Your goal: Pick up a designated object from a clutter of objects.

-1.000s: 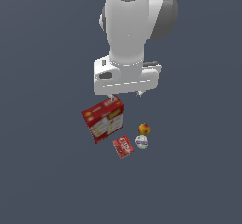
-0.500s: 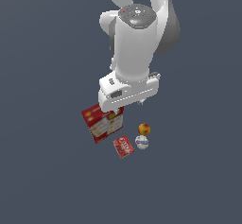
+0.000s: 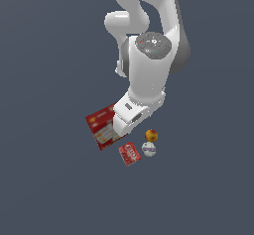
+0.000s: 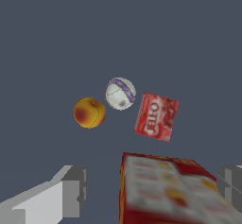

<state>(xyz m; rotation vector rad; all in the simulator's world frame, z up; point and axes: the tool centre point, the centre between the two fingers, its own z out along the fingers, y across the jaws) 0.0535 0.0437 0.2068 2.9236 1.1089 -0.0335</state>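
While the arm leans down over the clutter, the wrist cam looks across 4 items on a plain dark grey floor [image 3: 44, 189]. Closest is the red-and-yellow box [image 4: 175, 192], blurred, sitting between the two grey fingers [image 4: 71, 190] of the gripper [image 4: 151, 190], w/ a gap only on the left side, so jaws are spread wide and hold nothing. Beyond the box lie the red Jell-O packet [image 4: 157, 116], the white ball w/ purple band [image 4: 120, 93] and the orange-red ball [image 4: 89, 112]. The white ball sits between the packet and the orange-red ball, close to both; whether it touches either I can't tell. In the exterior view the white wrist housing [image 3: 131, 117] covers part of the box [image 3: 101, 127] and hides the fingers. There, the white ball [image 3: 149, 149] is just beside the packet [image 3: 129, 154] on the exterior view's right, w/ the orange-red ball [image 3: 152, 135] close by it, farther up in the picture. All 4 items rest on the floor, none lifted.
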